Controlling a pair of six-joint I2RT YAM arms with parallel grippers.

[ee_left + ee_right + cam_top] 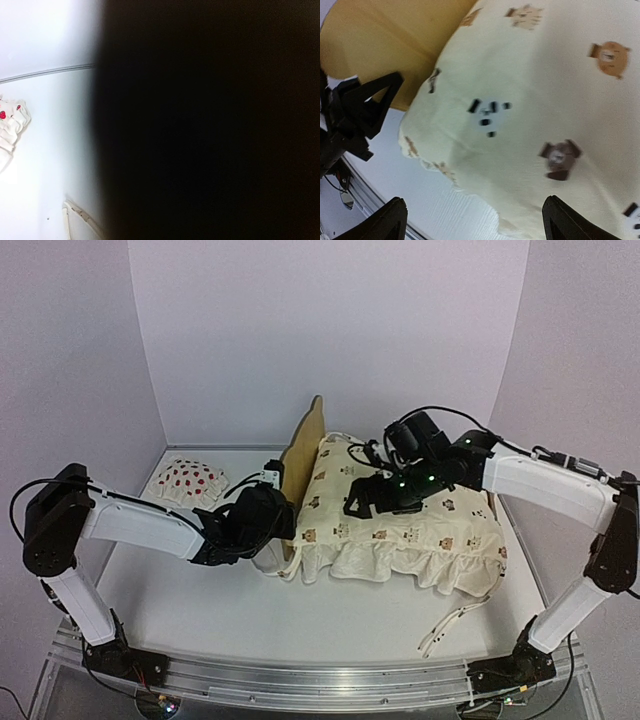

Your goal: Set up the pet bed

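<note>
The pet bed (303, 453) stands mid-table, its plywood headboard (385, 40) at the left end. A cream animal-print ruffled cover (420, 535) is draped over the frame and hides the rails and base. My left gripper (278, 530) is shut on the headboard's lower near edge; its black fingers (362, 105) show beside the wood in the right wrist view. The left wrist view is mostly black, with something right against the lens. My right gripper (477, 222) hangs open just above the cover (530, 100), nothing between its fingers. It also shows over the cover's left half (368, 498).
A small white pillow with red strawberries (190, 480) lies at the back left, its edge (11, 125) showing in the left wrist view. The cover's white ties (450, 625) trail toward the front right. White walls close in the table (200, 620) on three sides.
</note>
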